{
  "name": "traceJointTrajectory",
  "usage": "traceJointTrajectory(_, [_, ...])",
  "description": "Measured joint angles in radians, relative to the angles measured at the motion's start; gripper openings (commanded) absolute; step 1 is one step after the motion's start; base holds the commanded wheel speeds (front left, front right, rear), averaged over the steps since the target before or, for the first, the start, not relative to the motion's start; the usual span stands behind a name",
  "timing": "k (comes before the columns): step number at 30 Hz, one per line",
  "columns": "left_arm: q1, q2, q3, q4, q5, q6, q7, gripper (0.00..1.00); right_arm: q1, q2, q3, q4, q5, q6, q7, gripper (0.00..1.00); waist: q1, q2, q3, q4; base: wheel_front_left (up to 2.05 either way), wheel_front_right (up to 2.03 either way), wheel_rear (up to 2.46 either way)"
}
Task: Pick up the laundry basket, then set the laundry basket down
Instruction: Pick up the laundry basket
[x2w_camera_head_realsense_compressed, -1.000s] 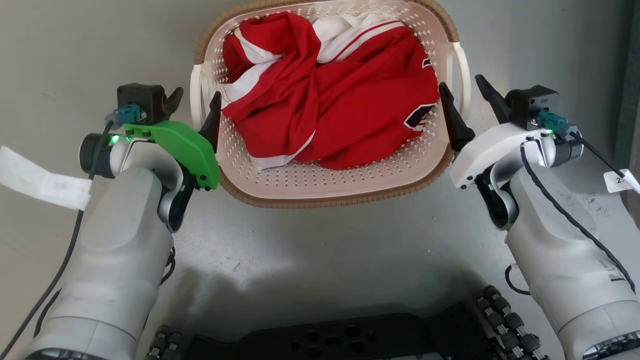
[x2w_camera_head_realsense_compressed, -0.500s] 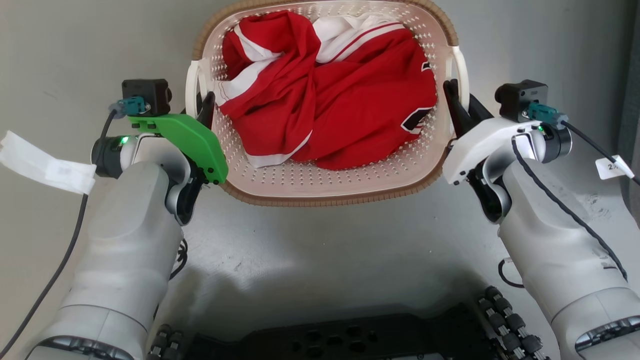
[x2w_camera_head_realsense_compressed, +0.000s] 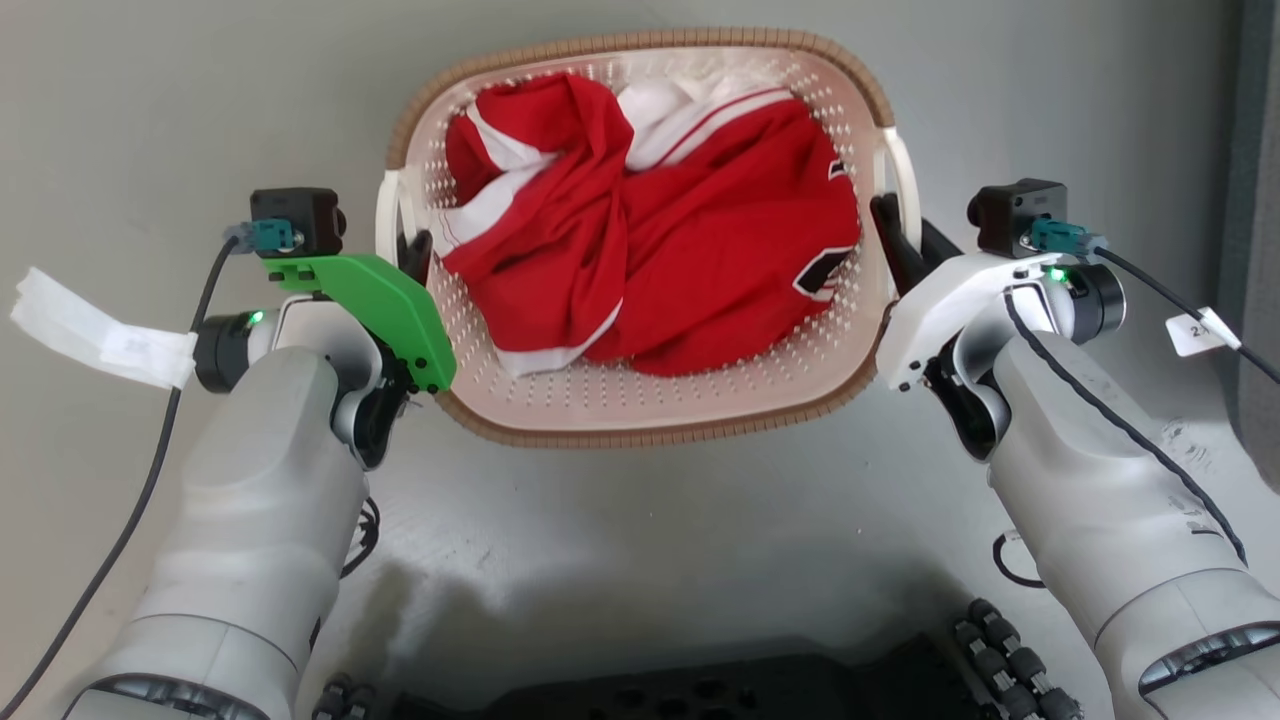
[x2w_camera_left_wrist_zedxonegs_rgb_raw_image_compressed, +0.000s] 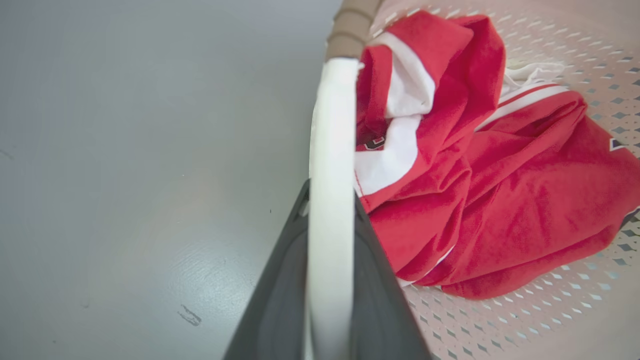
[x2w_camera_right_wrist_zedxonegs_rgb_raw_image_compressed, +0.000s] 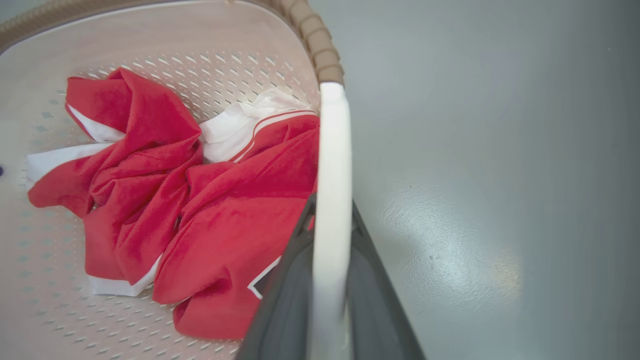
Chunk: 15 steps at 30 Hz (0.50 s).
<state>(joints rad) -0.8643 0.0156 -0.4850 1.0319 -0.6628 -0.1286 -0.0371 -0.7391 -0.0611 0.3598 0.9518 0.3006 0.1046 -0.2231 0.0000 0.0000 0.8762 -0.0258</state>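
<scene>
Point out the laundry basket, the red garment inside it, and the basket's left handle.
laundry basket (x2w_camera_head_realsense_compressed: 640, 437): head view, near brown rim.
red garment (x2w_camera_head_realsense_compressed: 700, 290): head view, middle of the cloth.
left handle (x2w_camera_left_wrist_zedxonegs_rgb_raw_image_compressed: 330, 150): left wrist view, white bar's middle.

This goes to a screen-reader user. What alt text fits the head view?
The left gripper clasps the laundry basket's left handle and the right gripper its right handle. The basket holds a crumpled red and white garment, grey floor beneath.
</scene>
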Motion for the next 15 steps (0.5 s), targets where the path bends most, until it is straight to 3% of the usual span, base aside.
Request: traceJointTrajectory(15, [0.046, -0.009, -0.023, 0.048, -0.112, 0.000, 0.102, 0.00, -0.011, 0.019, 0.017, 0.137, 0.028, 0.019, 0.085, 0.00, 0.0000, 0.0000, -0.142, 0.000, 0.00, 0.00, 0.00])
